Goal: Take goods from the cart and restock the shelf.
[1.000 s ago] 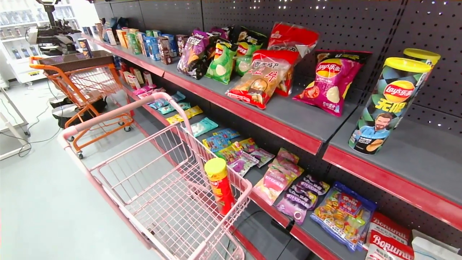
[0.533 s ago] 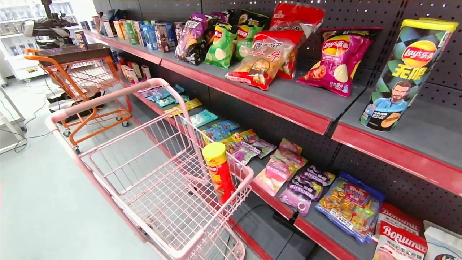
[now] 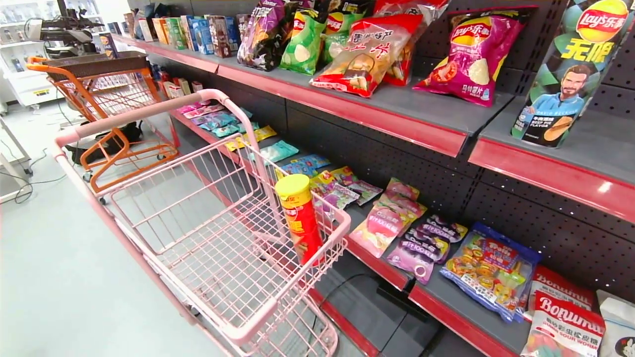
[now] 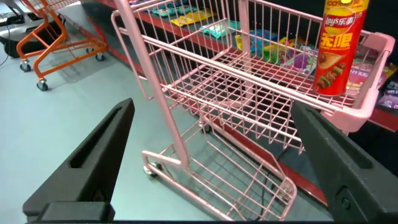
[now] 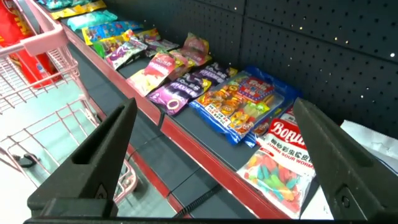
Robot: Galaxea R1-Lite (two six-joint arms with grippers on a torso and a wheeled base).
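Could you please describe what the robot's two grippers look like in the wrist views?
The left gripper and the right gripper look alike. Each has two matte black fingers, broad and blocky at the base and narrowing with angled edges toward the tip. A shallow elongated recess is cut into the fingers' upper faces.

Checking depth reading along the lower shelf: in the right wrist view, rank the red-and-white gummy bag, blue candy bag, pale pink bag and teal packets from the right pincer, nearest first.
From the right pincer:
1. red-and-white gummy bag, near end of the row.
2. blue candy bag, next along.
3. pale pink bag, further along.
4. teal packets, farthest, by the pink cart.
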